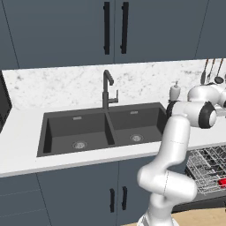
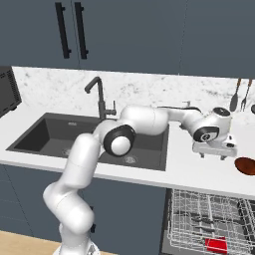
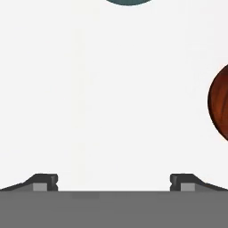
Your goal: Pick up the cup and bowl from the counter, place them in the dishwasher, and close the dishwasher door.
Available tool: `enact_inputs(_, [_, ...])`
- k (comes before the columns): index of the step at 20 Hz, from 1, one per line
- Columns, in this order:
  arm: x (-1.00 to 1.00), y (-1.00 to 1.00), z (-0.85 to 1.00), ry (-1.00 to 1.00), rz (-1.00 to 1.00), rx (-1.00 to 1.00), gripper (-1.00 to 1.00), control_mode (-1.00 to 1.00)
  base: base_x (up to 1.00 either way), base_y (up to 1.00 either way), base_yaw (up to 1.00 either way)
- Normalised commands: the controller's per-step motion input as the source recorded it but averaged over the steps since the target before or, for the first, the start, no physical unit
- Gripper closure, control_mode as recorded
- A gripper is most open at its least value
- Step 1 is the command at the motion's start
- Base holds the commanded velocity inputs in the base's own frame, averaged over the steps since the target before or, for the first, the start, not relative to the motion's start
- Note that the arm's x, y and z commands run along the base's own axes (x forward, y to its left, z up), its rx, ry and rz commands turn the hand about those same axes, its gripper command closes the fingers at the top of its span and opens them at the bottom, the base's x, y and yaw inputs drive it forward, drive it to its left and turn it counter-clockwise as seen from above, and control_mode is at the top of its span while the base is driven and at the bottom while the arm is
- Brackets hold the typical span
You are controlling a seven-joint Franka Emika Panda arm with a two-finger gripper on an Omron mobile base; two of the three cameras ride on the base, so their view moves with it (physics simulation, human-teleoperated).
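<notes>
My gripper (image 2: 212, 156) hangs open, pointing down, just above the white counter (image 2: 189, 174) to the right of the sink; nothing is between its fingertips (image 3: 44, 181). A reddish-brown bowl (image 2: 246, 166) sits on the counter a little to the gripper's right, and it also shows at the right edge of the hand view (image 3: 219, 102). A dark teal round rim (image 3: 128, 2) peeks in at the top of the hand view; it may be the cup. Below the counter the dishwasher's grey wire rack (image 2: 209, 219) is pulled out, with a small red item (image 2: 215, 245) in it.
The dark double sink (image 1: 101, 130) with its black tap (image 1: 107, 90) lies left of the gripper. A soap dispenser (image 1: 175, 91) and hanging utensils (image 2: 235, 99) stand along the back wall. A black appliance (image 2: 7, 97) sits at the far left.
</notes>
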Motion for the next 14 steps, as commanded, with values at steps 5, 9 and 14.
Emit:
enact_inputs(5, [0.15,-0.26,-0.13,-0.01,-0.10,0.00,-1.00,-1.00,0.00,0.00,0.00])
enact_inputs(9, [0.21,-0.32,0.00,0.00,-0.10,0.00,-1.00,-1.00,0.00,0.00,0.00])
enact_inputs(14, [0.19,-0.32,0.00,0.00,-0.10,0.00,-1.00,-1.00,0.00,0.00,0.00])
